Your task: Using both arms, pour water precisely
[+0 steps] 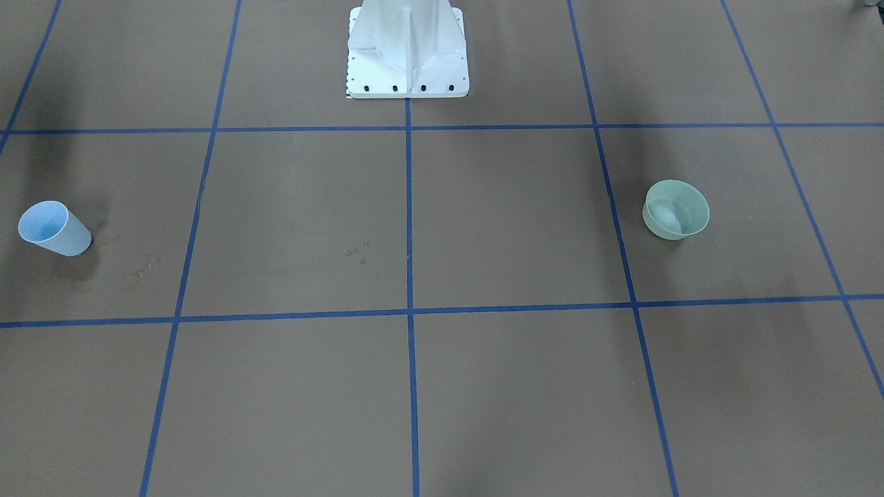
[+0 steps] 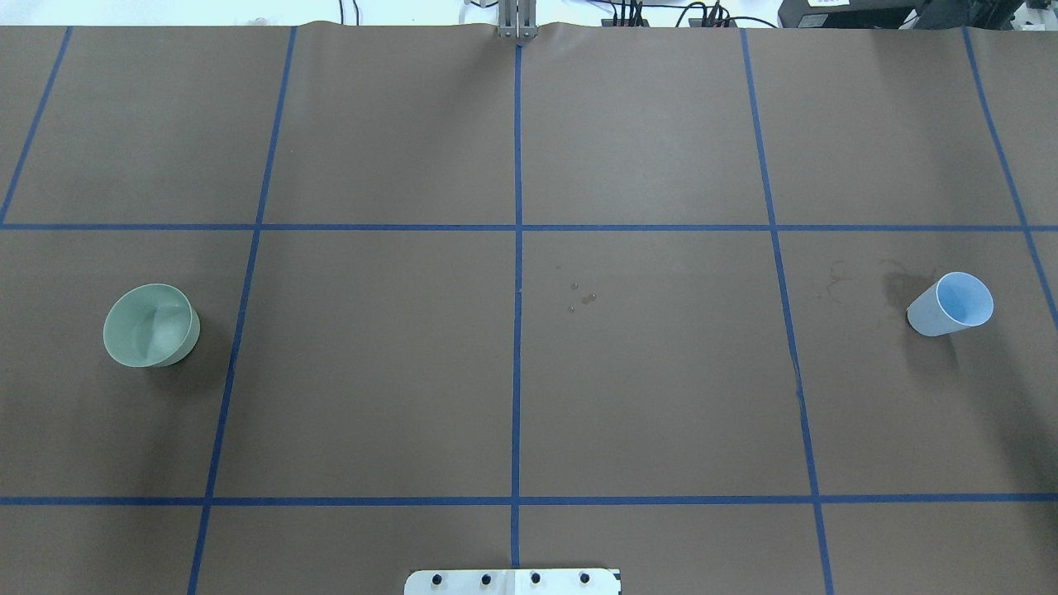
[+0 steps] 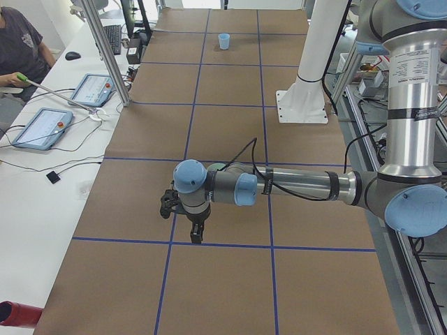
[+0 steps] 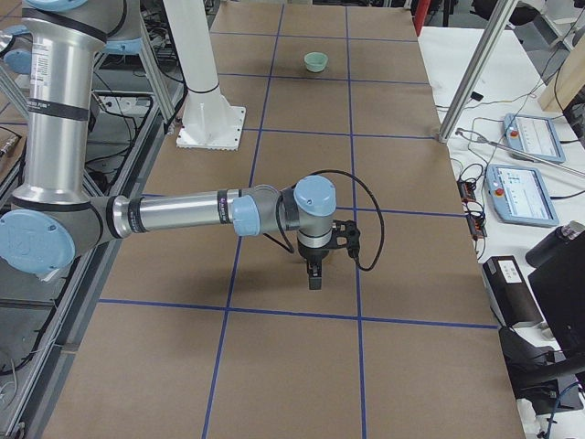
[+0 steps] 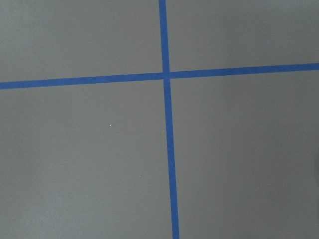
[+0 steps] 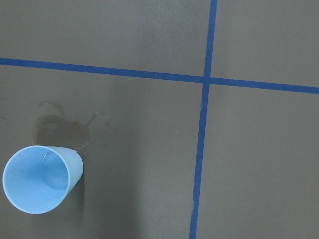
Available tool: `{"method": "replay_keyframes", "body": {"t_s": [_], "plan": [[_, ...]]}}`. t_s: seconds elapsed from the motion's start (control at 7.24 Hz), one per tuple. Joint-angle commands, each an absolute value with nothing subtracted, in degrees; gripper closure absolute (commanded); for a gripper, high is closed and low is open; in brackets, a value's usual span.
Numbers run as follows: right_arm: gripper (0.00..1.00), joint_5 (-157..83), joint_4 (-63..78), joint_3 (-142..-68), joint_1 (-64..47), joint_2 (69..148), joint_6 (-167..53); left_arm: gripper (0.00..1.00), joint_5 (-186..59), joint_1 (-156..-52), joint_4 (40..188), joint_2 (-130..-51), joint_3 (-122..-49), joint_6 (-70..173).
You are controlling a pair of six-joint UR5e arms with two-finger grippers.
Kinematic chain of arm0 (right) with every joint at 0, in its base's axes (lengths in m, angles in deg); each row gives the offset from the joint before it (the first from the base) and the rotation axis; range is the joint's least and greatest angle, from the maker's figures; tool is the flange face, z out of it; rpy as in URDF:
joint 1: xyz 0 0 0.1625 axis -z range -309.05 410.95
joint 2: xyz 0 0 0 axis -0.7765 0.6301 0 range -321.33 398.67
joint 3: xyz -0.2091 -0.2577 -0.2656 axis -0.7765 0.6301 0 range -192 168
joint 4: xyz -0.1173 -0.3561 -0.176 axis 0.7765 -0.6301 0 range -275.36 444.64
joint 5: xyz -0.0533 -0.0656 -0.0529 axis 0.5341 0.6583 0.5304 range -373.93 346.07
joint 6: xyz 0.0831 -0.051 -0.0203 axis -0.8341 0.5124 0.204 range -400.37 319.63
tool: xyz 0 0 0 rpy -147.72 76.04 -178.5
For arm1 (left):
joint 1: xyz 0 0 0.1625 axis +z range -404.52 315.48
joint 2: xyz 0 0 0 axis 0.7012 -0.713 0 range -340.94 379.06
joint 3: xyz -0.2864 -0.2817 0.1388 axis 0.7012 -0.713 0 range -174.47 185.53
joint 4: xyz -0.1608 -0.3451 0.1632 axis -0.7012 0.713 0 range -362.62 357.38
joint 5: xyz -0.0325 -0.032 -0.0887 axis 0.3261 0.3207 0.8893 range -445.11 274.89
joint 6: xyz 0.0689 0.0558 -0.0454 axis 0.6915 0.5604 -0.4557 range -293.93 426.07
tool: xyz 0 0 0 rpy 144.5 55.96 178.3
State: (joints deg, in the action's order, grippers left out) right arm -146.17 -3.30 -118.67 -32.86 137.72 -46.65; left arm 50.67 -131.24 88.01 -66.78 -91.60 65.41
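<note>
A pale green bowl (image 2: 151, 325) stands on the robot's left side of the table and shows faint ripples like water (image 1: 668, 215) inside. A light blue cup (image 2: 950, 304) stands on the right side; in the right wrist view (image 6: 37, 178) it sits at the lower left, and I cannot make out water in it. My left gripper (image 3: 198, 236) hangs high over the table. My right gripper (image 4: 314, 279) hangs high near the cup. Both show only in the side views, so I cannot tell whether they are open or shut. The left wrist view shows only paper and tape.
Wet stains (image 6: 60, 124) mark the brown paper beside the cup, and small droplets (image 2: 583, 297) lie near the table's middle. The white pedestal (image 1: 407, 52) stands at the robot's edge. Tablets (image 3: 42, 127) and a seated person (image 3: 17, 49) are beside the table.
</note>
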Motion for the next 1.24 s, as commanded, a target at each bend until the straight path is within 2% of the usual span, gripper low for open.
{"method": "replay_keyframes", "body": {"t_s": [0.0,1.11], "plan": [[0.01,-145.9,-3.3,-118.8,-32.8,138.0,-46.5,0.00,50.8,-131.4,88.8,-65.2,-93.3,66.0],[0.01,-146.2,-3.3,-118.9,-32.8,137.7,-46.5,0.00,52.8,-131.2,88.8,-63.9,-96.0,65.5]]}}
